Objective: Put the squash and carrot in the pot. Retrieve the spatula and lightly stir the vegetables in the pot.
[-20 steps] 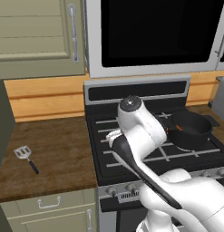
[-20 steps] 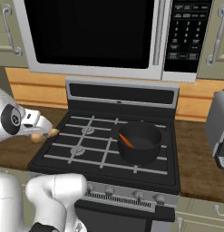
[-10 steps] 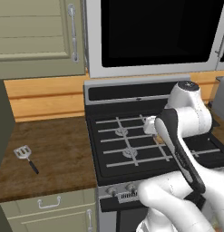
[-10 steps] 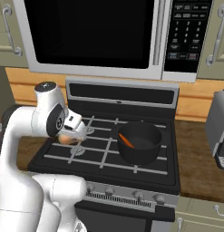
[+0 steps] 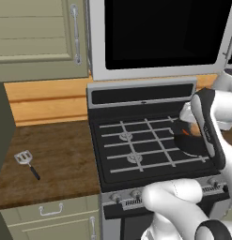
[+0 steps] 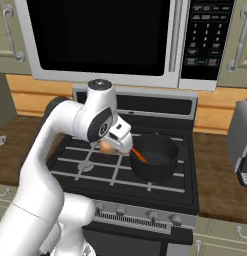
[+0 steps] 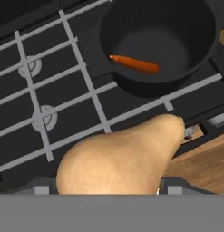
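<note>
The tan squash [image 7: 122, 158] sits between the fingertips of my gripper [image 7: 109, 186], which is shut on it. In the right base view the gripper [image 6: 114, 145] holds the squash [image 6: 106, 148] above the stove grates, just left of the black pot [image 6: 156, 170]. The pot [image 7: 174, 43] stands on the stove's front right burner with the orange carrot [image 7: 133, 64] lying inside it; the carrot [image 6: 139, 155] shows over the rim. From the left base view the pot [image 5: 187, 146] is partly hidden by my arm. The spatula [image 5: 26, 160] lies on the wooden counter far left.
The black stove [image 5: 136, 140] has grey grates and front knobs. A microwave [image 6: 110, 35] hangs over it. A grey toaster [image 6: 242, 142] stands on the counter right of the stove. Wooden counter [image 5: 56, 150] stretches left, under cabinets.
My arm has swung rightward across the stove with the squash in the gripper, from the left edge to just beside the pot. Carrot and spatula have stayed put.
</note>
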### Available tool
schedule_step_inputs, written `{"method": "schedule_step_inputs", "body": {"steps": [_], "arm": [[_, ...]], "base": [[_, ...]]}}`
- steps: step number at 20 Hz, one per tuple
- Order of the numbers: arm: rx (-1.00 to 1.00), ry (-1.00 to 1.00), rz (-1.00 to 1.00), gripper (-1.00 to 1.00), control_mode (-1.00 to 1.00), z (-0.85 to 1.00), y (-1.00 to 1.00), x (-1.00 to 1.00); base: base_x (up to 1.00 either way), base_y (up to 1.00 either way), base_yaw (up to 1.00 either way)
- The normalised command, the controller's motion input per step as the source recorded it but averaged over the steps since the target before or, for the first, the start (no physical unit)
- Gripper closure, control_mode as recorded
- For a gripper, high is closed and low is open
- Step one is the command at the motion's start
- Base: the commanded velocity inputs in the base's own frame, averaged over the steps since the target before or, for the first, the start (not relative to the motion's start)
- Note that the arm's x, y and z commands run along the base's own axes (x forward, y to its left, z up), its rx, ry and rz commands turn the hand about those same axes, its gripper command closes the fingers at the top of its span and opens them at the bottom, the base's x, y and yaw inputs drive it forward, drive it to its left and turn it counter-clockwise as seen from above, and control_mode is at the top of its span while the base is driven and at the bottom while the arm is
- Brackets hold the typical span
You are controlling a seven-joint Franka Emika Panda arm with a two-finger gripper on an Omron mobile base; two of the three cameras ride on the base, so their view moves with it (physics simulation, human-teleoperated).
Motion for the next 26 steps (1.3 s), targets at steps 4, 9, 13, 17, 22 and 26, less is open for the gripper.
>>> {"method": "schedule_step_inputs", "body": {"steps": [4,9,13,17,22,26], "arm": [[0.04,0.1,-0.28,1.0,-1.0,-0.05,-1.0,0.7],[0.02,0.11,-0.18,1.0,-1.0,-0.33,-0.94,1.0],[0.0,0.02,-0.03,1.0,-1.0,-0.57,-0.4,0.99],[0.0,0.0,0.0,1.0,-1.0,-0.72,-0.03,0.85],[0.0,0.0,0.0,1.0,-1.0,-0.71,-0.04,0.63],[0.0,-0.01,0.0,1.0,-1.0,-0.47,-0.08,0.28]], "base": [[0.0,0.0,0.0],[0.0,0.0,0.0],[0.0,0.0,0.0],[0.0,0.0,0.0],[0.0,0.0,0.0],[0.0,0.0,0.0]]}}
